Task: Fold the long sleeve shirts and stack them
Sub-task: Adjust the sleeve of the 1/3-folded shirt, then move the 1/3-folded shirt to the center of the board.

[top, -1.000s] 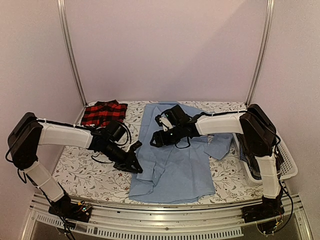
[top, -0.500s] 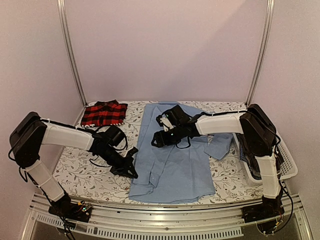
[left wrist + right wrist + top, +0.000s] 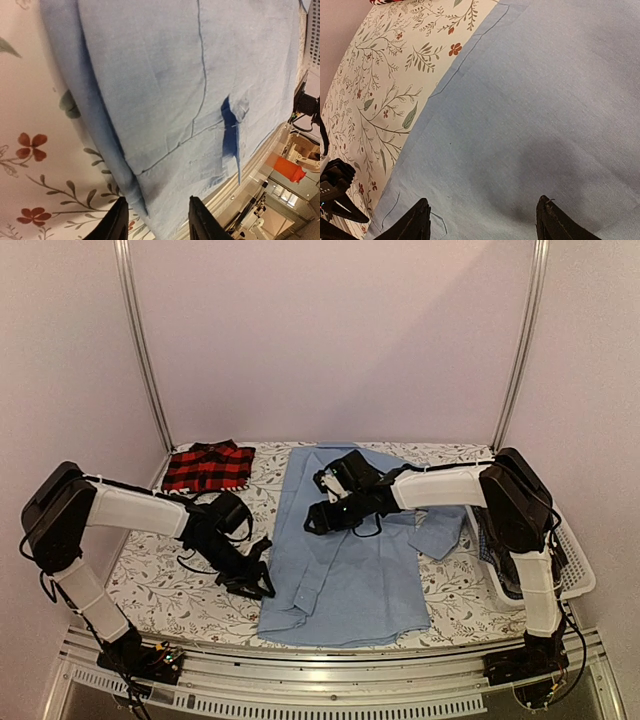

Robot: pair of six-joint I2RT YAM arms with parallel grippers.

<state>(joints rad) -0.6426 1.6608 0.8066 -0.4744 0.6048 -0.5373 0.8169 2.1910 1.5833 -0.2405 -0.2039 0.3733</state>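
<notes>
A light blue shirt [image 3: 350, 575] lay spread flat across the table's middle; a red-and-black plaid shirt [image 3: 207, 466] lay folded at the far-left corner

**2 shirts, 1 basket, 1 table**

The spread shirt [image 3: 350, 570] lies across the middle of the table [image 3: 150, 580], far edge to near edge (1 sleeve reaches right, toward the basket [image 3: 575, 575]). The folded shirt [image 3: 207, 466] sits in the far left corner, apart from it. The basket stands at the table's right edge, with cloth [image 3: 492, 540] inside. The left gripper [image 3: 258, 572] is just left of the spread shirt's near half; the right gripper [image 3: 314, 519] is over its far half.
</notes>
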